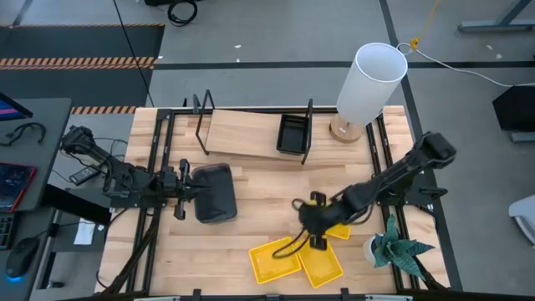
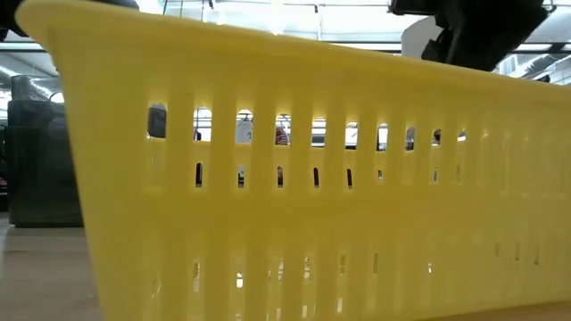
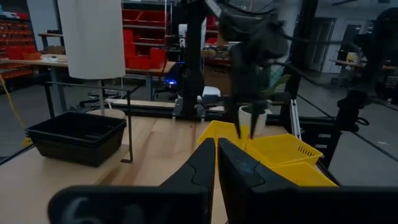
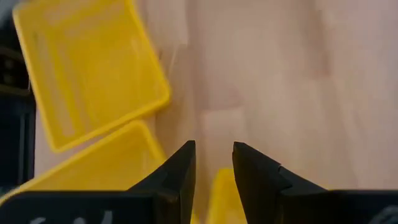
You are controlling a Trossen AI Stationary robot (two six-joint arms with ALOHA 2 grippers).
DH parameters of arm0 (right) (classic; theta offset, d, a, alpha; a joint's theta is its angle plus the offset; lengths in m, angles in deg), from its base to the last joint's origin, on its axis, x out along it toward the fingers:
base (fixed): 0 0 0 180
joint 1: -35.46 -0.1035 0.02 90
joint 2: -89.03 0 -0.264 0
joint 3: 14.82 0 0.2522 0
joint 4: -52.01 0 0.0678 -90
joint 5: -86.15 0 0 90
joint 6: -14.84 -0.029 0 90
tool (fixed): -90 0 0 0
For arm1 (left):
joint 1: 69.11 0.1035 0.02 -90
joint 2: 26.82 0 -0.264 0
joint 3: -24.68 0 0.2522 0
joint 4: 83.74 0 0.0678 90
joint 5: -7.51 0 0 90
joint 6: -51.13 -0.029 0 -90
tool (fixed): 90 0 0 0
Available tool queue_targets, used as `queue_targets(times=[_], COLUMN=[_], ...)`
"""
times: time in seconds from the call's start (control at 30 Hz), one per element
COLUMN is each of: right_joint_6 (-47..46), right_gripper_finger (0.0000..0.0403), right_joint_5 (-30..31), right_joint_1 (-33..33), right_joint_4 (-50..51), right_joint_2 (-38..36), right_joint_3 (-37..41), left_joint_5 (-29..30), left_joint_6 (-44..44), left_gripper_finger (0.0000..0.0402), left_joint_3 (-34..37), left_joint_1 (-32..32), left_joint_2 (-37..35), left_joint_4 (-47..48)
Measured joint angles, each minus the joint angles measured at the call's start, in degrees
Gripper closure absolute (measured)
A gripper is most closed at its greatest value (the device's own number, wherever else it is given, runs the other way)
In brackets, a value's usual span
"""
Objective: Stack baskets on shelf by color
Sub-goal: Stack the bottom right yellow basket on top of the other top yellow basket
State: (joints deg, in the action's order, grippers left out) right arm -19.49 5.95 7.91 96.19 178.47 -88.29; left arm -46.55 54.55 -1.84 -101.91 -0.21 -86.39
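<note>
- We count one black basket (image 1: 293,134) on the shelf (image 1: 242,134).
- Our right gripper (image 1: 315,227), part open, hangs over the yellow baskets (image 1: 274,261) on the counter (image 1: 251,201).
- Our left gripper (image 1: 185,192), nearly closed, sits beside the grey basket (image 1: 214,192).

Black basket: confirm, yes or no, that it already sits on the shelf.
Yes: in the high view the black basket rests on the right end of the shelf.

Bright, even light — yellow basket (image 2: 294,178) blurred close — soft shadows.

Slatted wooden table (image 1: 259,201) with baskets (image 1: 274,261)
</note>
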Motion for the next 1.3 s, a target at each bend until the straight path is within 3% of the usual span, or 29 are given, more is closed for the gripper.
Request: queue_targets(times=[0.27,0.5,0.77,1.1,1.3], right_joint_6=[5.8,9.1,12.4,13.6,13.8], right_gripper_finger=[0.0292,0.028,0.0279,0.028,0.031], right_joint_5=[-3.4,-4.7,-5.9,-5.8,-6.1], right_joint_1=[-3.0,-3.2,-3.6,-3.6,-3.6], right_joint_4=[13.8,20.6,27.9,28.5,28.5], right_joint_2=[13.5,20.7,25.1,28.6,29.6], right_joint_3=[-17.5,-27.0,-29.4,-29.2,-29.1], left_joint_5=[0.0,0.0,0.0,0.0,0.0], left_joint_6=[0.0,0.0,0.0,0.0,0.0], left_gripper_finger=[0.0367,0.037,0.0378,0.0367,0.0375], left_joint_3=[0.0,0.0,0.0,0.0,0.0], left_joint_1=[0.0,0.0,0.0,0.0,0.0], left_joint_2=[0.0,0.0,0.0,0.0,0.0], left_joint_4=[0.0,0.0,0.0,0.0,0.0])
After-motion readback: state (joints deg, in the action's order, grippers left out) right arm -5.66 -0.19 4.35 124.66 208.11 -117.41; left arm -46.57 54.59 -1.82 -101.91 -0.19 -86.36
